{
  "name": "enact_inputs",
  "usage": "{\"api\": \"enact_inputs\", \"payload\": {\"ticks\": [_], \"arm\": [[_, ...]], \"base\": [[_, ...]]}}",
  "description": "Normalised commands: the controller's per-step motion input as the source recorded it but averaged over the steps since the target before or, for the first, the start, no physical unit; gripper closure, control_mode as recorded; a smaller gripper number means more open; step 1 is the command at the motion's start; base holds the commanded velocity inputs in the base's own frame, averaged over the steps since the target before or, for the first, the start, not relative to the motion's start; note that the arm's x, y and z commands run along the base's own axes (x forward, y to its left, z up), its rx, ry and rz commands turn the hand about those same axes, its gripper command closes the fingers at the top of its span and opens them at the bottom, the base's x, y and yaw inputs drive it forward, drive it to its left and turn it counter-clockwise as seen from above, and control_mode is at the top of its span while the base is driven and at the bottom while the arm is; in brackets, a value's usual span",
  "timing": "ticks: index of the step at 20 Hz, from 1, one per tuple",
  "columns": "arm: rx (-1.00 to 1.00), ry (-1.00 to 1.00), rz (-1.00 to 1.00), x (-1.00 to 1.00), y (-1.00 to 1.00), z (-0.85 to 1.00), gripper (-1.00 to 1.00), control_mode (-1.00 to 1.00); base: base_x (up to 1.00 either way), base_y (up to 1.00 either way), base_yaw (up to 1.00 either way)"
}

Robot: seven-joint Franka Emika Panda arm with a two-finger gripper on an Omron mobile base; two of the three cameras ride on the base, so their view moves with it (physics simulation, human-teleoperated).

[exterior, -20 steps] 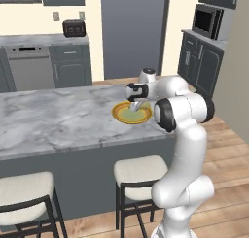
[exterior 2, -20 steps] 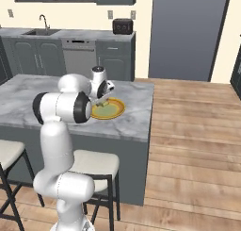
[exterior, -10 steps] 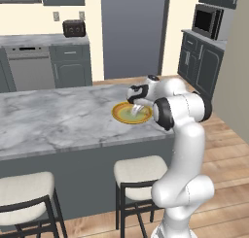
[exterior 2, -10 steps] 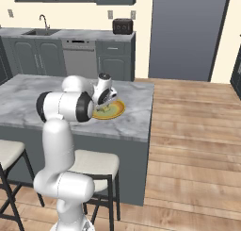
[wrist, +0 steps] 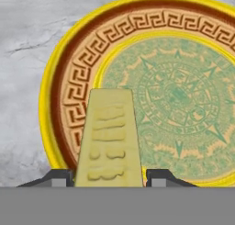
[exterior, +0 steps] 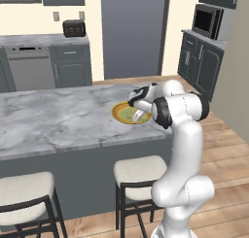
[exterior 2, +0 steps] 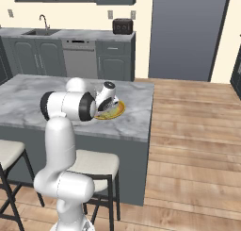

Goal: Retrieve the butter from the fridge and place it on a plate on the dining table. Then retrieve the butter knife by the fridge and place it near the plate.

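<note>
The butter is being held between the jaws of the gripper just above the plate on the counter; release and the knife errand are remaining.

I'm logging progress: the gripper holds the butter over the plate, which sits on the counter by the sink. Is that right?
Not quite. The gripper does hold the butter over the plate, but the plate sits on the dining table, as the left base view shows.
</note>
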Motion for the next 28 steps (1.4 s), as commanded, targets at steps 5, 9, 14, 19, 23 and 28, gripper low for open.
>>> {"api": "enact_inputs", "payload": {"ticks": [5,9,14,19,23,28], "arm": [[0.0,0.0,0.0,0.13,0.0,0.0,1.0,-1.0],[0.0,0.02,0.0,0.26,0.0,0.0,1.0,-1.0],[0.0,0.0,0.0,0.36,0.0,0.0,1.0,-1.0],[0.0,0.01,0.0,0.42,0.0,0.0,1.0,-1.0],[0.0,0.0,0.0,0.38,0.0,0.0,1.0,-1.0],[0.0,-0.01,0.0,0.32,0.0,-0.06,1.0,-1.0]], "base": [[0.0,0.0,0.0],[0.0,0.0,0.0],[0.0,0.0,0.0],[0.0,0.0,0.0],[0.0,0.0,0.0],[0.0,0.0,0.0]]}}
